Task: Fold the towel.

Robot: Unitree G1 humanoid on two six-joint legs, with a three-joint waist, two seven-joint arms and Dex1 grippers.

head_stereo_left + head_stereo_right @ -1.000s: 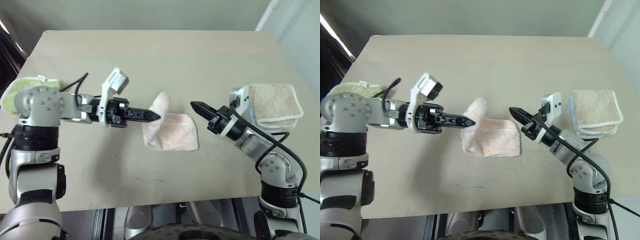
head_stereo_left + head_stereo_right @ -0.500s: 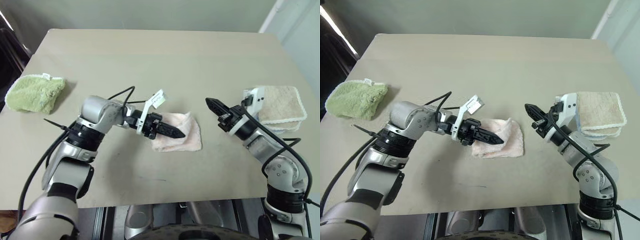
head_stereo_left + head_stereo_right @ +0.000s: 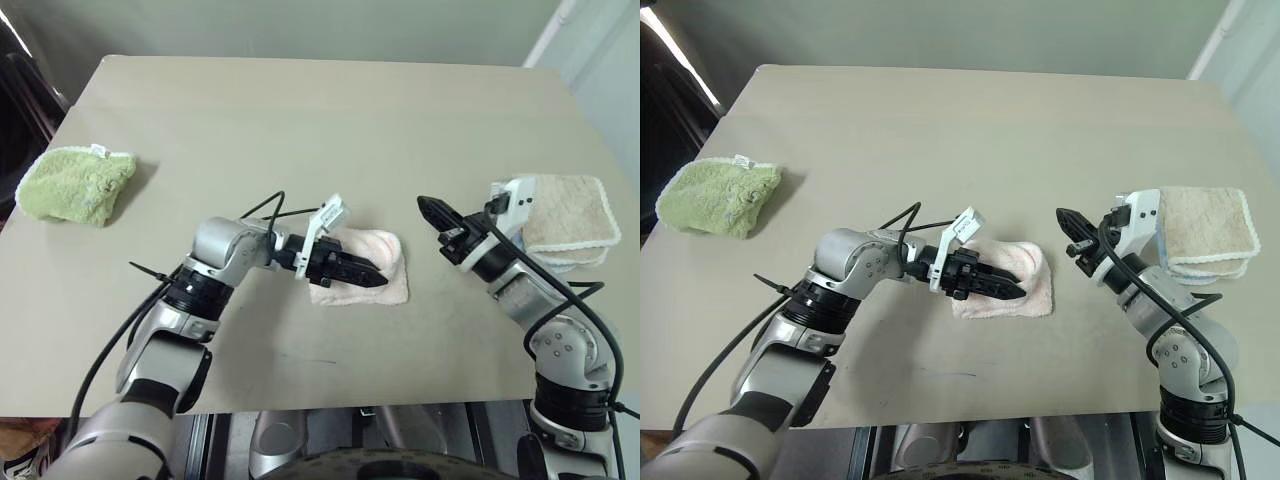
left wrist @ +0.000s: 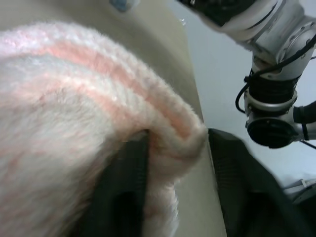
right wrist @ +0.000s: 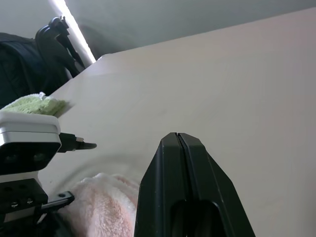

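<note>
The pale pink towel (image 3: pixel 388 262) lies folded into a small pad at the middle of the table (image 3: pixel 300 120). My left gripper (image 3: pixel 377 281) reaches in low from the left and rests on its near part. In the left wrist view the towel (image 4: pixel 74 94) bulges close up, and the two black fingers (image 4: pixel 123 197) stand apart on either side of a folded edge, so the gripper is open. Right of the towel, my right gripper (image 3: pixel 429 207) hovers above the table and apart from it. Its fingers (image 5: pixel 177 163) are pressed together with nothing between them.
A fluffy lime-green towel (image 3: pixel 75 185) lies at the table's left edge. A stack of beige and light-blue square cloths (image 3: pixel 565 215) sits at the right edge, just behind my right arm. Bare tabletop stretches across the far half.
My left arm swung right and down, laying the raised towel flap over onto the pad. Its fingers, shut before, now stand apart. The right gripper shifted slightly right.
</note>
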